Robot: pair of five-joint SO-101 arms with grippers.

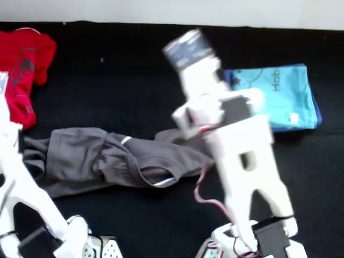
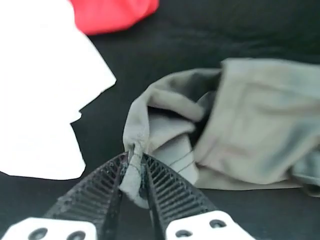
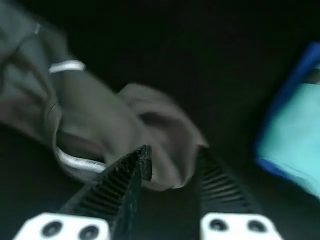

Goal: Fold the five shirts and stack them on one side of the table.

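Observation:
A crumpled grey shirt [image 1: 118, 158] lies across the middle of the black table. My left gripper [image 2: 135, 172] is shut on a pinch of the grey shirt [image 2: 240, 130] at its left end, near the table's left edge. My right gripper [image 3: 172, 162] is open, its fingers [image 3: 135, 170] well above the right end of the grey shirt [image 3: 125, 125]. The right arm [image 1: 236, 140] stands over that end in the high view. A folded light-blue shirt [image 1: 277, 97] on a darker blue one lies at the back right. A red shirt [image 1: 24, 67] sits bunched at the back left.
The left arm's white body [image 1: 27, 199] rises at the front left, and a white cloth [image 2: 45, 90] fills one side of the left wrist view. The blue stack's edge [image 3: 295, 135] lies close to the right gripper. A red cable [image 1: 207, 196] hangs by the right arm.

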